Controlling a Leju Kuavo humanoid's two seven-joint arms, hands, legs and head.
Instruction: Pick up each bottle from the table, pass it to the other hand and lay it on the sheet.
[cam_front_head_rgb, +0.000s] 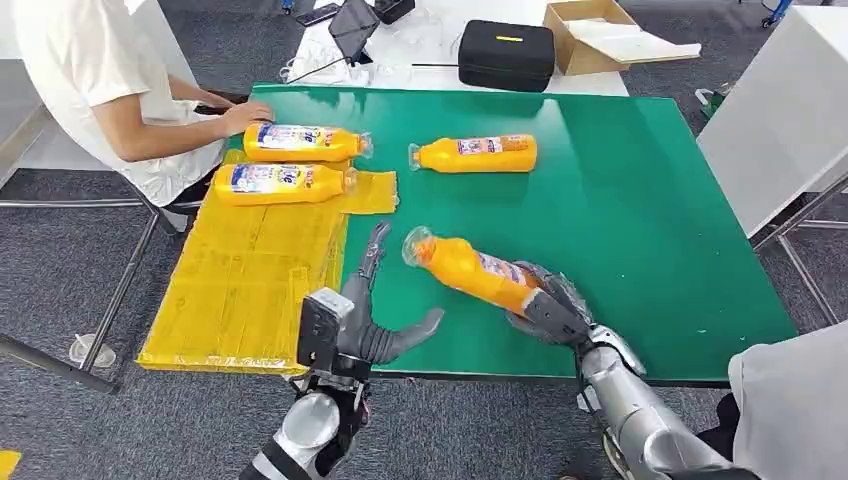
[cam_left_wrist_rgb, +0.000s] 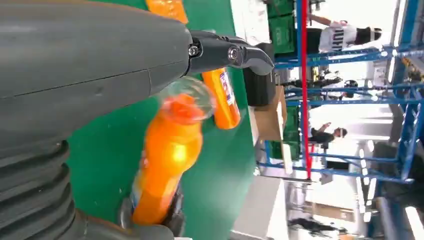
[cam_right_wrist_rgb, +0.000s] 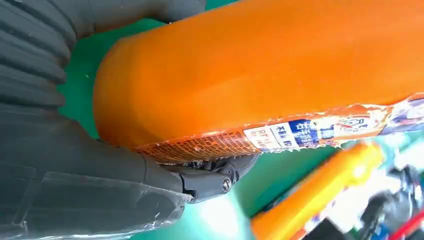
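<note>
My right hand (cam_front_head_rgb: 548, 305) grips the base end of an orange bottle (cam_front_head_rgb: 470, 269), held tilted above the green table (cam_front_head_rgb: 620, 220) with its clear cap toward my left hand. The same bottle (cam_right_wrist_rgb: 260, 70) bulks large in the right wrist view, fingers (cam_right_wrist_rgb: 210, 180) wrapped under it. My left hand (cam_front_head_rgb: 372, 310) is open just left of the cap, fingers spread, touching nothing; its wrist view looks along the bottle (cam_left_wrist_rgb: 167, 160). Two orange bottles (cam_front_head_rgb: 300, 142) (cam_front_head_rgb: 280, 184) lie on the yellow sheet (cam_front_head_rgb: 245, 290). A third bottle (cam_front_head_rgb: 478, 153) lies on the table farther back.
A person (cam_front_head_rgb: 110, 80) sits at the table's far left corner, one hand beside the farthest bottle on the sheet. A black case (cam_front_head_rgb: 506, 54), a cardboard box (cam_front_head_rgb: 600, 35) and a tablet (cam_front_head_rgb: 352, 25) sit on the white table behind.
</note>
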